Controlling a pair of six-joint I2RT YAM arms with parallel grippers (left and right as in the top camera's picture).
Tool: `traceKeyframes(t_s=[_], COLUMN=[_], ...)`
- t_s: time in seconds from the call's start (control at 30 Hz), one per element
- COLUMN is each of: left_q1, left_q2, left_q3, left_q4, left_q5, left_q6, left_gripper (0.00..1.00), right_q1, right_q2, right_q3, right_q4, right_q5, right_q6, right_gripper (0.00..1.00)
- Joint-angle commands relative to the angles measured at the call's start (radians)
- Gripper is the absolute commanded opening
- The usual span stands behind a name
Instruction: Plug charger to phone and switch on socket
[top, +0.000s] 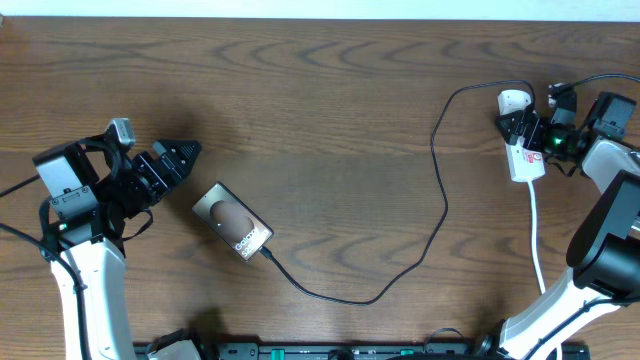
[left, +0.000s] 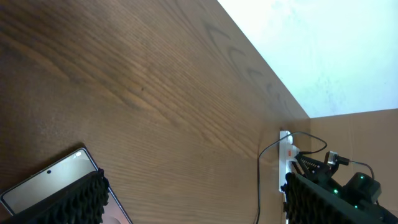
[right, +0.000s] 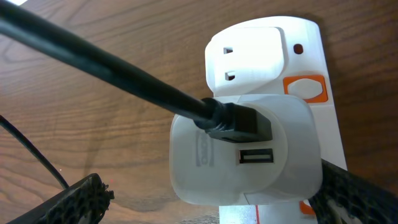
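Nearest the arm bases, the charger (top: 372, 298) sags in a loop at 6 o'clock. Its tip meets the 4 o'clock end of the phone (top: 232, 222); seated or only touching, I cannot tell. The phone lies flat and diagonal at 8 o'clock on the wooden table (top: 320, 100), lettering up. Just past it, at 9 o'clock, the left gripper (top: 185, 155) hovers near the phone's far corner, pincer spread wide and holding nothing. From the loop the cable climbs away to 2 o'clock, and there's the socket (top: 522, 150). Up close, the black lead runs into a white adapter (right: 242, 155) sitting on the strip, an orange-red switch (right: 305, 87) just beside it. The right gripper (right: 217, 193) straddles that adapter, fingers spread wide on either side; whether they touch it, I cannot tell.
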Motion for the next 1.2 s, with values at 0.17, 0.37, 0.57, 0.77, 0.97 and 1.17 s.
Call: traceKeyframes(t_s=[0.17, 0.37, 0.57, 0.77, 0.97, 1.17], left_q1=[-0.002, -0.002, -0.002, -0.002, -0.002, -0.002], left_q2=[-0.006, -0.006, -0.006, -0.006, -0.006, -0.006], left_q3=[0.015, 0.015, 0.015, 0.015, 0.015, 0.015], left_q4=[0.0, 0.0, -0.011, -0.015, -0.015, -0.015], left_q5=[-0.003, -0.003, -0.011, -0.011, -0.011, -0.011], left_q6=[0.014, 0.014, 0.023, 0.026, 0.026, 0.026], left_gripper=[0.88, 0.88, 0.88, 0.88, 0.88, 0.88], right_q1=[0.047, 0.042, 0.04, 0.034, 0.032, 0.032], right_q2=[0.066, 0.045, 0.044, 0.042, 0.018, -0.095], right_q3=[-0.072, 0.016, 0.032, 0.032, 0.032, 0.032], right_q4=[-0.135, -0.22, -0.231, -0.232, -0.238, -0.277], right_q5=[-0.1, -0.043, -0.043, -0.043, -0.039, 0.028], right_q6=[0.125, 0.116, 0.116, 0.116, 0.116, 0.109], right_gripper=[0.99, 0.99, 0.99, 0.99, 0.99, 0.99])
